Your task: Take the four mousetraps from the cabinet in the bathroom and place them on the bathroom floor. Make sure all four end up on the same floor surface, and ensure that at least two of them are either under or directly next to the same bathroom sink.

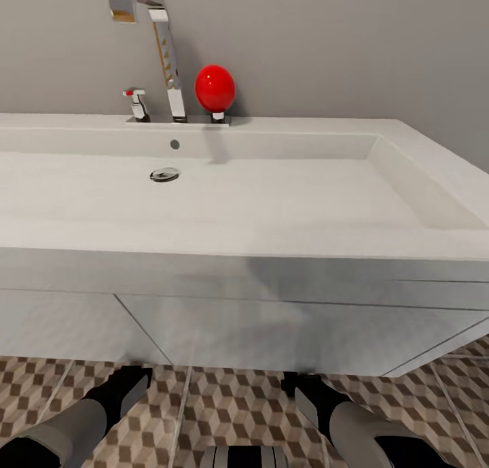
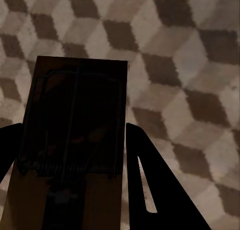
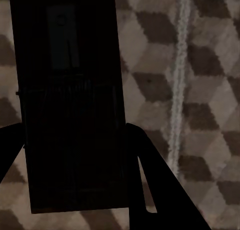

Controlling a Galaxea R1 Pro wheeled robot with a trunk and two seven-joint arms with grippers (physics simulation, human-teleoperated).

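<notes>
The white bathroom sink spans the head view, on its white vanity. Below it runs the cube-patterned bathroom floor. My left gripper and right gripper both reach low towards the vanity's foot. In the left wrist view, the left gripper is shut on a mousetrap, a dark shadowed board just above the tiles. In the right wrist view, the right gripper is likewise shut on a second mousetrap over the floor. The vanity cabinet is in view.
A chrome faucet and a red egg-shaped object stand at the back of the basin against a grey wall. The vanity front overhangs the floor right ahead of both grippers. Part of my base shows at the bottom edge.
</notes>
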